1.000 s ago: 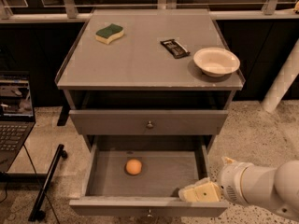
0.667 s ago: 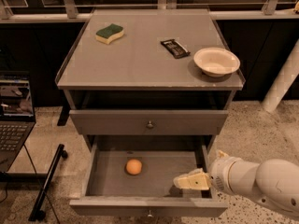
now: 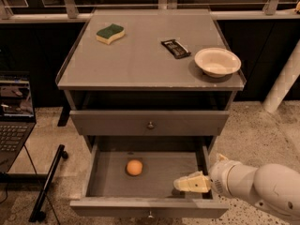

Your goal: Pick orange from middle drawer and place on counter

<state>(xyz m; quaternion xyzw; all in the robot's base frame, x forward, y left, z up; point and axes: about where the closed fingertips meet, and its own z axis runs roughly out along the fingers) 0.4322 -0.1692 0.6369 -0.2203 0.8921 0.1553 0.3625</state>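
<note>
The orange (image 3: pixel 134 167) lies on the floor of the open middle drawer (image 3: pixel 150 207), left of its centre. My gripper (image 3: pixel 190 183) reaches in from the right on a white arm and hangs over the drawer's right front part, about a hand's width right of the orange and not touching it. The counter (image 3: pixel 145 55) is the grey top of the cabinet, above the shut upper drawer front (image 3: pixel 150 123).
On the counter lie a yellow-and-green sponge (image 3: pixel 110 33) at the back left, a dark snack bar (image 3: pixel 176 48) and a white bowl (image 3: pixel 217 61) at the right edge. A laptop (image 3: pixel 14 125) on a stand is at the left. A white post (image 3: pixel 283 81) stands at the right.
My gripper and arm have moved left and a little down, further over the open drawer and closer to the orange. The orange has not moved.
</note>
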